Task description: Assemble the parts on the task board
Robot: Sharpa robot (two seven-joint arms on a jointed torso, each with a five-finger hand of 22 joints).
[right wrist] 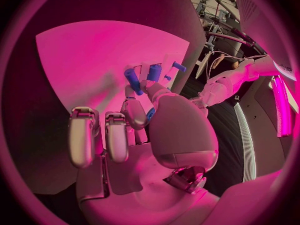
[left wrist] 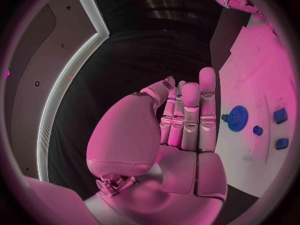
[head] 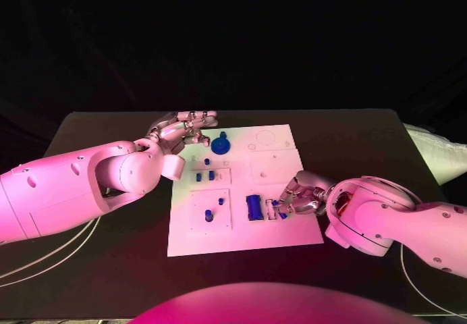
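Note:
The white task board (head: pixel 277 233) lies mid-table. A blue gear (head: pixel 222 145) (left wrist: pixel 237 118) stands near its far left corner. My left hand (head: pixel 185 128) (left wrist: pixel 181 120) hovers beside the gear, its thumb and fingers holding nothing. Small blue pegs (head: pixel 205 176) and an upright peg (head: pixel 208 215) sit on the board's left side. My right hand (head: pixel 297 198) (right wrist: pixel 140 115) is raised over the board's right middle, next to a long blue block (head: pixel 254 206) (right wrist: pixel 132 80), and pinches a small blue part (head: pixel 282 214) (right wrist: pixel 152 114).
The black table (head: pixel 360 135) surrounds the board. A white cloth-like object (head: pixel 433 155) lies at the table's right edge. White cables (head: pixel 48 260) hang off the front left. More blue pieces (right wrist: pixel 178 66) stand beyond my right hand's fingers.

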